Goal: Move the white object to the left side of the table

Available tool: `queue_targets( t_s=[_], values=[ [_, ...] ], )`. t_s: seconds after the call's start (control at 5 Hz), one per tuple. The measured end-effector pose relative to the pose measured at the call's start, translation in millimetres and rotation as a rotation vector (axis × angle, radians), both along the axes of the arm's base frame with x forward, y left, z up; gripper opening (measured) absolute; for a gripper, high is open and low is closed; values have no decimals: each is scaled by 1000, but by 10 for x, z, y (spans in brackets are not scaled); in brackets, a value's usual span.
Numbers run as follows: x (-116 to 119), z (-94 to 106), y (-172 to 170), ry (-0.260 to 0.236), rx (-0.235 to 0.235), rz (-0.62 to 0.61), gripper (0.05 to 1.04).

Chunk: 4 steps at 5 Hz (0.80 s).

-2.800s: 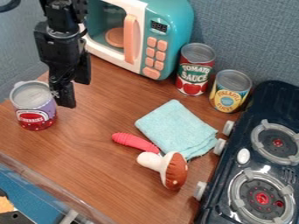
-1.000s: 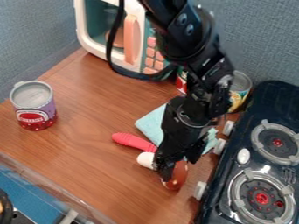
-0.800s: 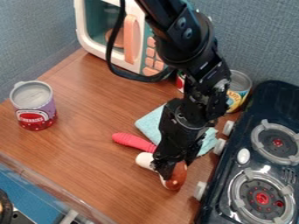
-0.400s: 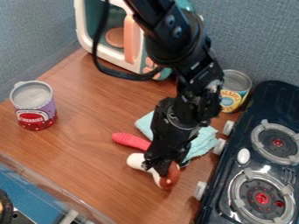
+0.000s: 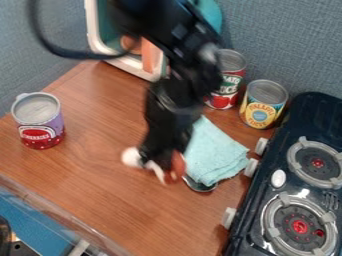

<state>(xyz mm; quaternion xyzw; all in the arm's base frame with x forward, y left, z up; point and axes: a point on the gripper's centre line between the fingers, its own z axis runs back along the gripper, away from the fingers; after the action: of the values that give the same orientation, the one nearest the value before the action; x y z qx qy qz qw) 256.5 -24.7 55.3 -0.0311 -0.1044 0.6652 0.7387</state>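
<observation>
The black gripper [image 5: 157, 156] is over the middle of the table, shut on the white object, a toy mushroom. The mushroom's white stem [image 5: 131, 157] sticks out on the left of the gripper, and its brown cap [image 5: 177, 166] shows at the right. Both are blurred. The arm comes down from the top edge and covers part of the wooden table [image 5: 100, 200].
A light blue cloth [image 5: 215, 155] lies right of the gripper, with a dark spoon-like end [image 5: 200, 185] below it. A purple-red can [image 5: 39, 121] stands at the left. Two cans [image 5: 262, 104] [image 5: 227, 80], a toy microwave [image 5: 100, 30] and a stove [image 5: 287, 200] border the table.
The gripper first crossed from the left side to the mushroom and took hold of it. Since then, gripper and mushroom have moved up and left, uncovering the cloth and both cans by the wall.
</observation>
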Motion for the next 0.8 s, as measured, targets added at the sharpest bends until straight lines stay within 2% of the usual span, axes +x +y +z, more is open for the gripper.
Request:
queue_targets(
  t_s=[0.2,0.4,0.6,0.8],
  values=[
    [45,121,335,-97,-76,237,360],
    [126,139,524,-107,-115,481,360],
    [273,10,835,-91,-157,752,360],
    [381,-156,1108,-60,-180,969,360]
  ],
)
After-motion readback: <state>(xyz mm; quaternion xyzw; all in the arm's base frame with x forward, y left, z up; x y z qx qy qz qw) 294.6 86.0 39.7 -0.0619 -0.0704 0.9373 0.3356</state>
